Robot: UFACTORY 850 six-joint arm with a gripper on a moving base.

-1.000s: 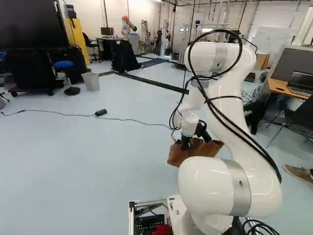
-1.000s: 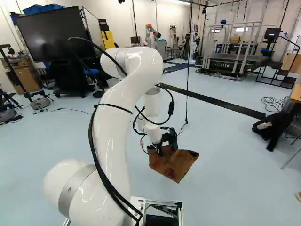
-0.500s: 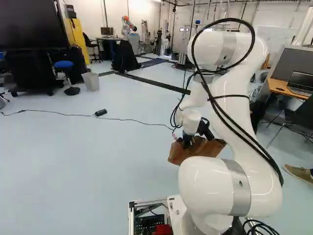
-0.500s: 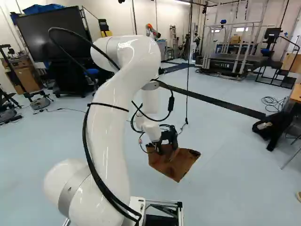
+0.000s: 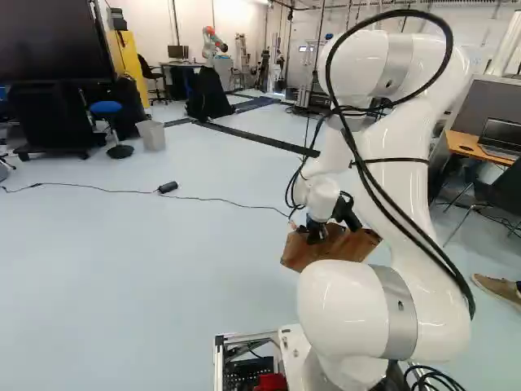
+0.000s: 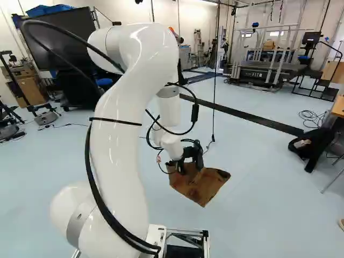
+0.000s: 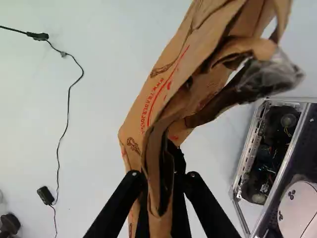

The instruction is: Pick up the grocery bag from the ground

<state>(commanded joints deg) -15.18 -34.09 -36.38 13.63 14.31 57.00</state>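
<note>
Ahead of the silver metal-framed base (image 5: 244, 336), we find the black two-fingered gripper (image 7: 162, 177) clamped on a fold of the brown paper grocery bag (image 7: 158, 99), which hangs tilted. We judge this narrow pinch could tear the paper under load. Farther from the base, low swings could snag the thin black cable (image 7: 68, 106).

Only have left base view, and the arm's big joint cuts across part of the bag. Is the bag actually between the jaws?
Observer: Yes. Wrist view shows a fold of the paper bag pinched between the jaws, one on each side.
Operator: Lower edge? It's blocked for me.
Observer: Right base view shows it uncovered, narrowing to a corner that points down. Clearance over the floor, can't tell.
Operator: Anything at the far end?
Observer: Crumpled, clear plastic-looking piece, wrist view.
</note>
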